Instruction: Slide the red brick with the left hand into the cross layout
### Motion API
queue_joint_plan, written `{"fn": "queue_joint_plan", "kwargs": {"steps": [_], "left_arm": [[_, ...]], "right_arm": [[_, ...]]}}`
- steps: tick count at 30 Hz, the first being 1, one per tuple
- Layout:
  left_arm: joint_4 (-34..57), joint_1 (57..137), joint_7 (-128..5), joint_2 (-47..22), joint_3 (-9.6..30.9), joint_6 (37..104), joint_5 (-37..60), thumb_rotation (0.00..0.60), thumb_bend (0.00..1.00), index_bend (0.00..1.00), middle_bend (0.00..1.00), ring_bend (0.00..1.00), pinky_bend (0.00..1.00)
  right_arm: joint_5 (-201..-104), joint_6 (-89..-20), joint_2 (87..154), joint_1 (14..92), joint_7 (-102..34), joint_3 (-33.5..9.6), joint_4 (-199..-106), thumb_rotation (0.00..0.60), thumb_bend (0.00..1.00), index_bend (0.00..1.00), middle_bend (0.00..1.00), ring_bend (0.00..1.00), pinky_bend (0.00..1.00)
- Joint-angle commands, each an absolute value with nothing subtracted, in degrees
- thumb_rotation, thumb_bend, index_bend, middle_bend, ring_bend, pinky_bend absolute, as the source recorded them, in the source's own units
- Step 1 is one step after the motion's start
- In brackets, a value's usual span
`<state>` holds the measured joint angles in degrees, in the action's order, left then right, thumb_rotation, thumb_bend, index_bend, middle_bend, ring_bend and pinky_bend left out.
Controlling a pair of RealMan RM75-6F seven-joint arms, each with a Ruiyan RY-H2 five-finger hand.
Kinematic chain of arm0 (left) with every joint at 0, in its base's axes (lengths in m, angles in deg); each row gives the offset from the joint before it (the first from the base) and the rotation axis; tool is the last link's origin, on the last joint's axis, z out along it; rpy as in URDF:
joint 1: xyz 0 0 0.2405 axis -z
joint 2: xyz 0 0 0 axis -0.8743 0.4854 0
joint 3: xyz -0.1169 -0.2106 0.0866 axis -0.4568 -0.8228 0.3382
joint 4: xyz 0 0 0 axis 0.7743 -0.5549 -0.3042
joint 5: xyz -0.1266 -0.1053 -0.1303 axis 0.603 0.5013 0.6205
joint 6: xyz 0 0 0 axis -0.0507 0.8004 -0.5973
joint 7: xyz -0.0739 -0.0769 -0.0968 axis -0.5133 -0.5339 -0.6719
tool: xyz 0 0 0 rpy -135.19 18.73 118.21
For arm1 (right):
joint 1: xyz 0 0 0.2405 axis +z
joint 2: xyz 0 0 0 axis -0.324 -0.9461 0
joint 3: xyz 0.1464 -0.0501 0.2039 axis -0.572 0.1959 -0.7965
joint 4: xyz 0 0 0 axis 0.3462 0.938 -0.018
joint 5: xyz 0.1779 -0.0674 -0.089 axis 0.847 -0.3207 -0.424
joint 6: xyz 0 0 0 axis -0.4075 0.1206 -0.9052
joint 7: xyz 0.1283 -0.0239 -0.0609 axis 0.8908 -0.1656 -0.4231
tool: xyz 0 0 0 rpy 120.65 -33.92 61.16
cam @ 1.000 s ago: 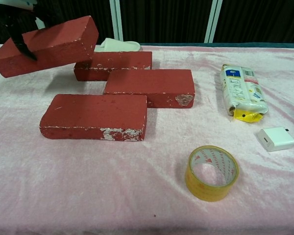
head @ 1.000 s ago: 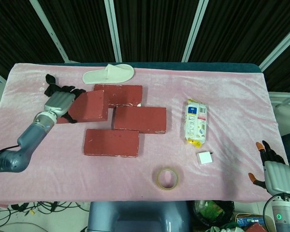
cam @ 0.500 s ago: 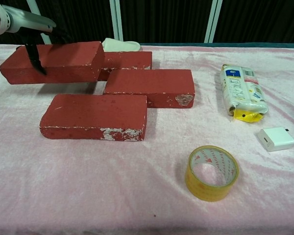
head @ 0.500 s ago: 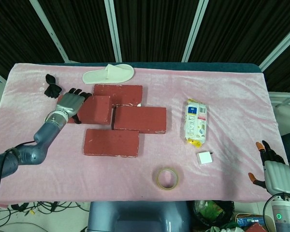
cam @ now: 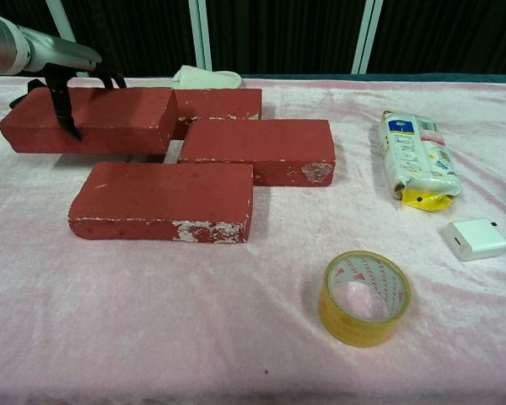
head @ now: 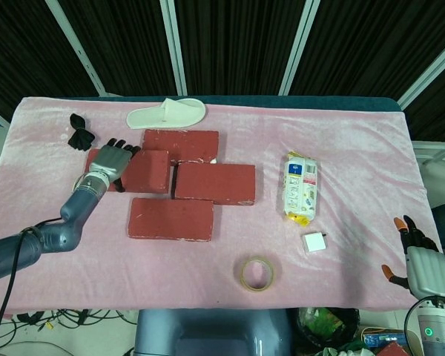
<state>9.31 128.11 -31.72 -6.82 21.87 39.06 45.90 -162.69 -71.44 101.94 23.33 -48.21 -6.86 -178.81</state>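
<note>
left hand gripping red brick | I am lowering it from tilted to flat near table's far-left corner | nearly joined to layout, slide pending

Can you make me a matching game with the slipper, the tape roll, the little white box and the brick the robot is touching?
Things:
1. white slipper
2. yellow tape roll
3. small white box
4. red brick under the left hand

Places:
A. nearest the front edge, standing alone
B. at the far edge of the pink cloth
C. left end of the brick group
D. just in front of the snack packet

Pairs: 1-B, 2-A, 3-D, 4-C
</note>
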Motion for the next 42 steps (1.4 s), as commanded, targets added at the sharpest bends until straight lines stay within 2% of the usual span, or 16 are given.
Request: {"fn": "queue_joint_plan", "kwargs": {"steps": [1,27,42], "left_arm": [[8.9,128.5,-31.3,-7.4,22.4,39.1,46.7,0.600,0.22,0.22,0.24,0.00,0.00],[11.4,129.3,-30.7,-7.2,24.2,40.9,46.6,0.600,0.22,0.22,0.24,0.00,0.00],[9.9,130.2,-30.4,-9.1,23.9,40.8,47.9,0.600,0.22,0.22,0.24,0.00,0.00]], "right_arm": [[-162.7,-71.5,101.9,23.3,-48.2,-6.9,-178.8,0.600,0.16,0.08,0.01,0.12,0.20],[-162.4,-71.6,102.1,23.4,-48.6,-6.9,-178.9,0.600,0.16,0.08,0.01,0.12,0.20],[-162.1,-71.5,102.0,23.4,-48.7,-7.0,-179.0,0.600,0.16,0.08,0.01,0.12,0.20]]}}
